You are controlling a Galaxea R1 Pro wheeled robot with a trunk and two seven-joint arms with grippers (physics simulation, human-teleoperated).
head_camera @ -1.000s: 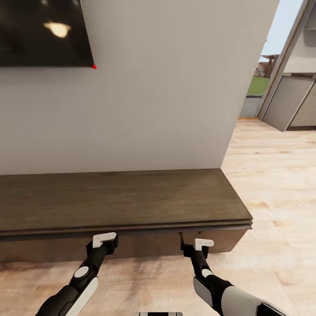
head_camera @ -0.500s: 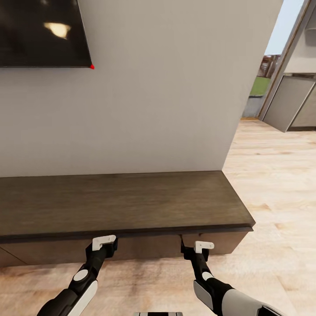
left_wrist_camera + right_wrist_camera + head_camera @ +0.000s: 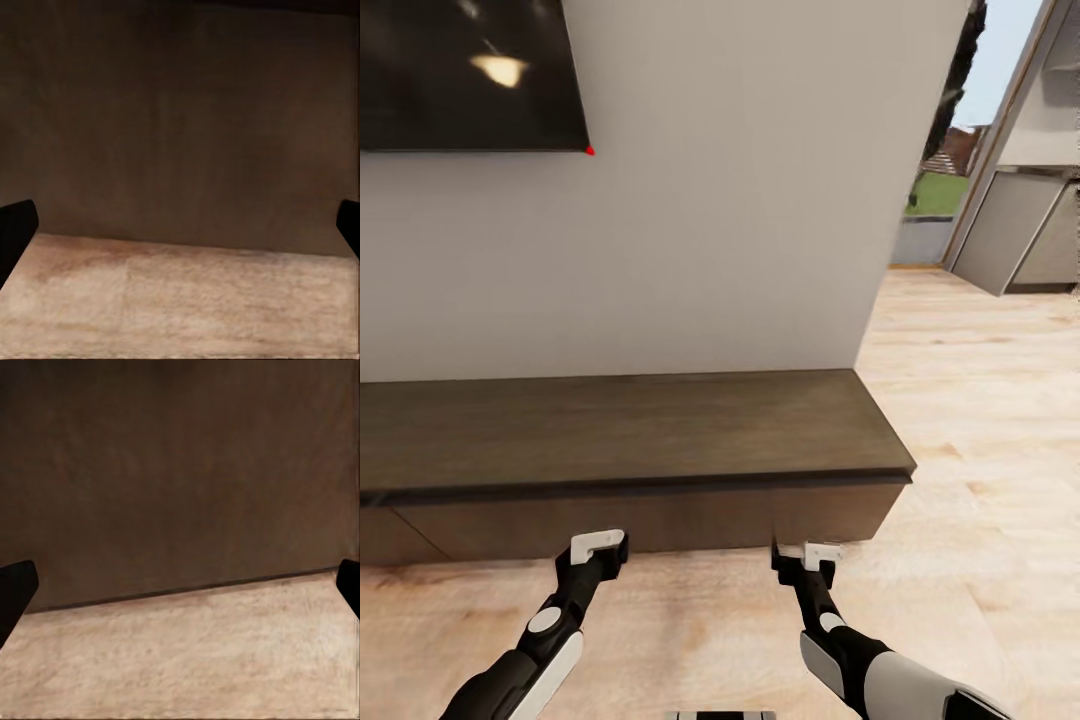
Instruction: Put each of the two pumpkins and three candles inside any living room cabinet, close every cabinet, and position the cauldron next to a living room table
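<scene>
The long, low, dark brown wooden cabinet [image 3: 630, 440] stands against the wall with its drawer fronts flush, apparently closed. The left pincer [image 3: 598, 547] and right pincer [image 3: 812, 553] hang just before it, both spread apart and empty. Pumpkins, candles and cauldron cannot be judged here.

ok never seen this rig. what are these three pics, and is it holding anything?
It is a simulated two-armed wheeled robot. The large picture comes from its head camera, looking down over both arms: the left gripper and right gripper hang low in front of a long dark wooden cabinet, drawers shut, its top bare, under a wall-mounted TV. The two small pictures come from cameras near each gripper, looking along its fingers at the cabinet front and wooden floor. The dark fingers sit at the picture edges, spread wide, with nothing between them, so it holds nothing.
</scene>
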